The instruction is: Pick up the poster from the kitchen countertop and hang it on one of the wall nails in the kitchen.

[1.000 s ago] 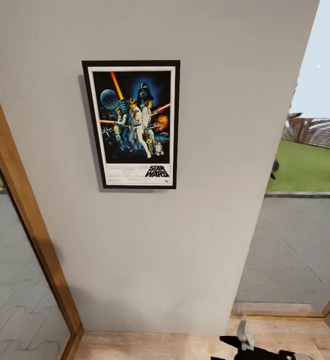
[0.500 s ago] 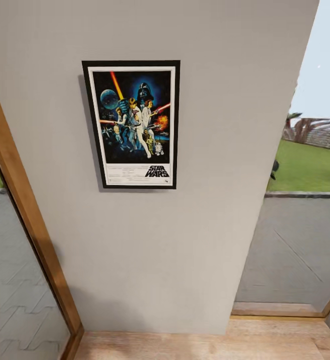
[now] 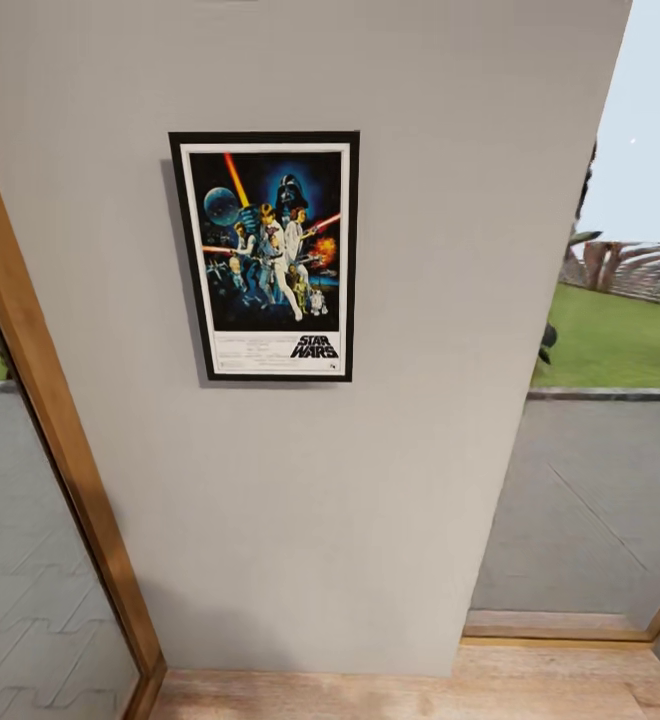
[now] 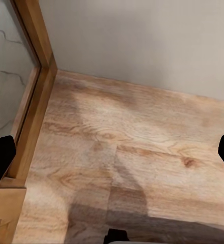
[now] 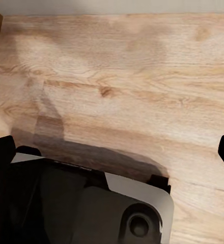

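The poster (image 3: 267, 256), black-framed with a white border and the "STAR WARS" title, hangs flat and upright on the pale grey wall (image 3: 370, 480) in the head view. The nail is hidden behind it, and the kitchen countertop is out of view. In the left wrist view my left gripper (image 4: 113, 155) is open over the wooden floor (image 4: 132, 147), its dark fingertips (image 4: 0, 157) far apart at the picture's edges. My right gripper (image 5: 113, 152) is open too, with nothing between its fingers, over floorboards (image 5: 122, 76).
A wooden door frame (image 3: 60, 450) with a glass panel (image 3: 20, 600) borders the wall on the left. A tall window (image 3: 610, 400) onto a lawn stands on the right. My dark base (image 5: 91, 203) lies beneath the right gripper.
The right arm's gripper, seen at the bottom edge one second ago, has dropped out of the head view. The head camera has shifted slightly; the poster stays on the wall.
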Controlling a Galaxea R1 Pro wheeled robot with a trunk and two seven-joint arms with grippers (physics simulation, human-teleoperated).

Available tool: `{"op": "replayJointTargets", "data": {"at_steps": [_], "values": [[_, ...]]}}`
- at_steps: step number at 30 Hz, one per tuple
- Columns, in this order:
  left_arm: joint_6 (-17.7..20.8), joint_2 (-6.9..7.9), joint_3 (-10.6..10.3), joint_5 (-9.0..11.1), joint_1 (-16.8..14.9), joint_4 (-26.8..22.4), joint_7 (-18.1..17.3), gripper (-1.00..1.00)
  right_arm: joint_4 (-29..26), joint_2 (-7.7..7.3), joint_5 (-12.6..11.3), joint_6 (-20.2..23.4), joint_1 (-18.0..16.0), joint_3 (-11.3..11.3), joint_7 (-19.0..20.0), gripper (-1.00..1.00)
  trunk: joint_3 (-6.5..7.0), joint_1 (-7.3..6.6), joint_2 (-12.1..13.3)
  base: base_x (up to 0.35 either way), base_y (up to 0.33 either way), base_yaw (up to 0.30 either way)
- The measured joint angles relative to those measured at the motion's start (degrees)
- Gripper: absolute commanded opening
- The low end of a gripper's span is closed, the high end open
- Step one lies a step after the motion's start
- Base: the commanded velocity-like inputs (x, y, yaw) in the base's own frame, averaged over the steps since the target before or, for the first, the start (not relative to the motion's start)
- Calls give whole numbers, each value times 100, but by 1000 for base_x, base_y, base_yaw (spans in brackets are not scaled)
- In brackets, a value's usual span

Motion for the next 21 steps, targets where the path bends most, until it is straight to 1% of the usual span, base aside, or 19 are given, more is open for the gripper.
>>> {"op": "replayJointTargets", "data": {"at_steps": [3, 4, 6, 10, 13, 21], "values": [[0, 0, 0, 0, 0, 0, 0, 100, 47, 4, 7, 4, 0, 5, -2, 100, 7, 0, 0, 0, 0, 0], [0, 0, 0, 2, 0, 0, 1, 100, 254, 18, 18, 1, 2, 12, -6, 100, 7, 0, 0, 0, 0, 0], [0, 0, 0, 2, 0, 2, 1, 100, 377, 31, 16, -1, 0, 7, -7, 100, 9, 0, 0, 0, 0, 0], [-5, 0, -15, 5, 0, 99, -1, 100, 960, 49, 18, -3, 0, 7, -17, 100, 9, 0, 0, 0, 0, 0], [-6, 0, -23, 5, 0, 117, -6, 100, 1081, 51, 13, -5, -1, 6, -18, 100, 10, 0, 0, 0, 0, 0], [-9, 0, -19, 6, 0, 123, -8, 100, 1118, 51, 11, -3, 0, 5, -20, 100, 10, 0, 0, 0, 0, 0]]}}
